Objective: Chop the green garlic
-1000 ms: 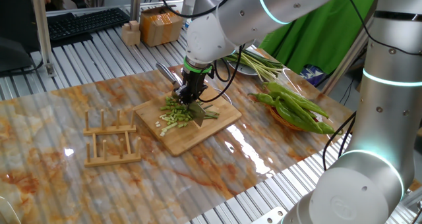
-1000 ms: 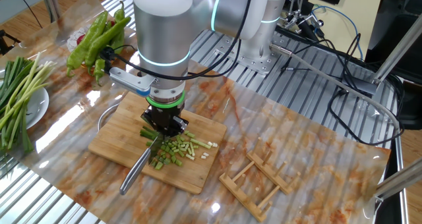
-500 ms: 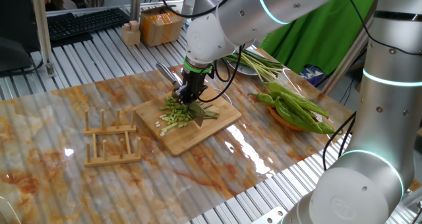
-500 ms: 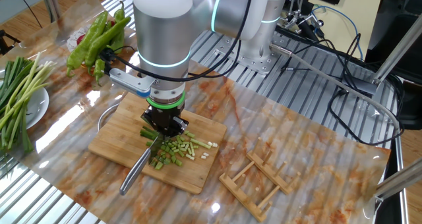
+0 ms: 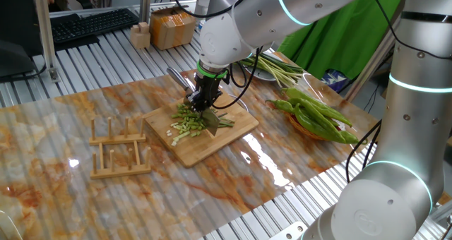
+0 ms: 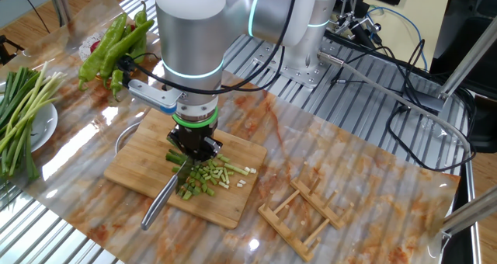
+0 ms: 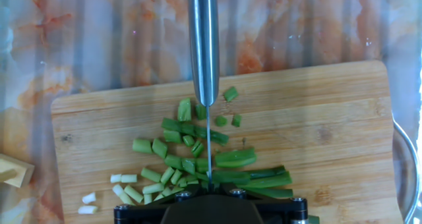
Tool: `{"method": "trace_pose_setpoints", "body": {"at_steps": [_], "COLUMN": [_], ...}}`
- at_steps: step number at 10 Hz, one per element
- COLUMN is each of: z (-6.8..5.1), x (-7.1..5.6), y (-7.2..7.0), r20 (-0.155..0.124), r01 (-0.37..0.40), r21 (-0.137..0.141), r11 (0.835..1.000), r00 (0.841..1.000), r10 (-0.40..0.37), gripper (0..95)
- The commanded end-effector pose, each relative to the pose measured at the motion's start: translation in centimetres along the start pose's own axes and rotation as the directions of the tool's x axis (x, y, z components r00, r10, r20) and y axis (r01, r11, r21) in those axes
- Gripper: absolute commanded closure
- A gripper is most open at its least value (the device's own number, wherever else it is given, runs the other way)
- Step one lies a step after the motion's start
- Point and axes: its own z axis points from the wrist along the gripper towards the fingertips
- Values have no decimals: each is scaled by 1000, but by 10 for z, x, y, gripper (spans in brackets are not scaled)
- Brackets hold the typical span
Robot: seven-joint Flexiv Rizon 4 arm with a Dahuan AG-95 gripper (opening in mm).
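The green garlic (image 5: 187, 121) (image 6: 203, 175) (image 7: 184, 151) lies on a wooden cutting board (image 5: 233, 130) (image 6: 225, 206) (image 7: 330, 118), mostly as short cut bits, with a few longer dark-green pieces (image 7: 257, 178) on one side. My gripper (image 5: 203, 106) (image 6: 194, 149) (image 7: 209, 184) stands right over the pile, shut on a steel knife (image 6: 159, 202) (image 7: 204, 46). The blade edge rests down among the bits, and the handle sticks out past the board's edge. In the hand view the gripper body hides the nearest bits.
Glossy green peppers (image 5: 318, 116) (image 6: 112, 46) lie beyond the board. A plate holds long uncut stalks (image 5: 279, 69) (image 6: 19, 120). A wooden rack (image 5: 120, 150) (image 6: 299, 210) lies beside the board. A metal rim (image 6: 120, 140) (image 7: 409, 158) shows at the board's end.
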Motion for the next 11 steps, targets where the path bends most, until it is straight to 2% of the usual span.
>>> {"method": "trace_pose_setpoints", "body": {"at_steps": [1, 6, 11], "z": [-6, -15, -25], "x": [1, 0, 0], "y": [-1, -1, -2], "r20": [-2, -2, -2], "r01": [0, -9, -7], "r21": [2, -2, 7], "r11": [1000, 1000, 1000], "r00": [1000, 1000, 1000], "r10": [0, 9, 7], "gripper": [950, 950, 950]}}
